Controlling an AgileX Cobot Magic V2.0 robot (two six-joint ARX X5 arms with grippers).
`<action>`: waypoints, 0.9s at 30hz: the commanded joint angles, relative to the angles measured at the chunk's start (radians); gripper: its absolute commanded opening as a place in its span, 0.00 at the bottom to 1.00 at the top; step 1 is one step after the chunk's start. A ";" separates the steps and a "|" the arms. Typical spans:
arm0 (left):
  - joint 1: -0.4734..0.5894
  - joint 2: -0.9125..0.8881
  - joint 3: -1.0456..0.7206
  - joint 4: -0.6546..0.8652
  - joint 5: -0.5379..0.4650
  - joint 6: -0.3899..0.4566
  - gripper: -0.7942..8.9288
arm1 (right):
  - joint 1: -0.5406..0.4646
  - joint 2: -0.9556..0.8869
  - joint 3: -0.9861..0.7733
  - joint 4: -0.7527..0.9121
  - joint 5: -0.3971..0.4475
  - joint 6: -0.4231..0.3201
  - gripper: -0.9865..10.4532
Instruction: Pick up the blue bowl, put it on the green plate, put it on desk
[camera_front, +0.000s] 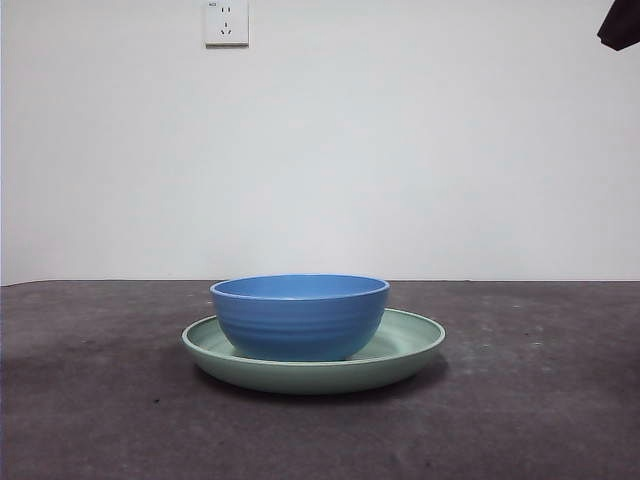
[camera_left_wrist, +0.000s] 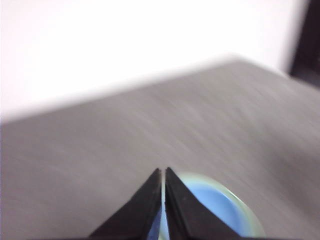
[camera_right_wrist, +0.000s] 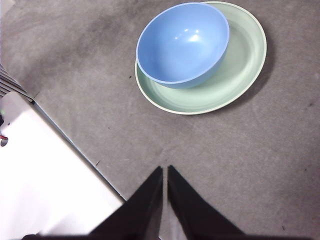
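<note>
- The blue bowl (camera_front: 300, 318) looks like smooth, shiny plastic, with faint ridges going round its outside and bright light spots inside.
- The green plate (camera_front: 412, 345) is smooth and shiny too.
- The counter (camera_front: 540, 420) is dull and a bit rough, with small specks.
- The wall (camera_front: 400, 150) is flat, plain and not shiny.
</note>
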 joint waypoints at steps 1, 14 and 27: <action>0.084 -0.082 -0.052 0.083 -0.054 0.022 0.09 | 0.007 0.004 0.005 0.009 -0.002 -0.011 0.09; 0.275 -0.458 -0.498 0.218 -0.227 0.017 0.09 | 0.007 0.004 0.005 0.009 -0.002 -0.011 0.09; 0.280 -0.623 -0.748 0.216 -0.227 0.006 0.09 | 0.007 0.004 0.005 0.009 -0.002 -0.011 0.09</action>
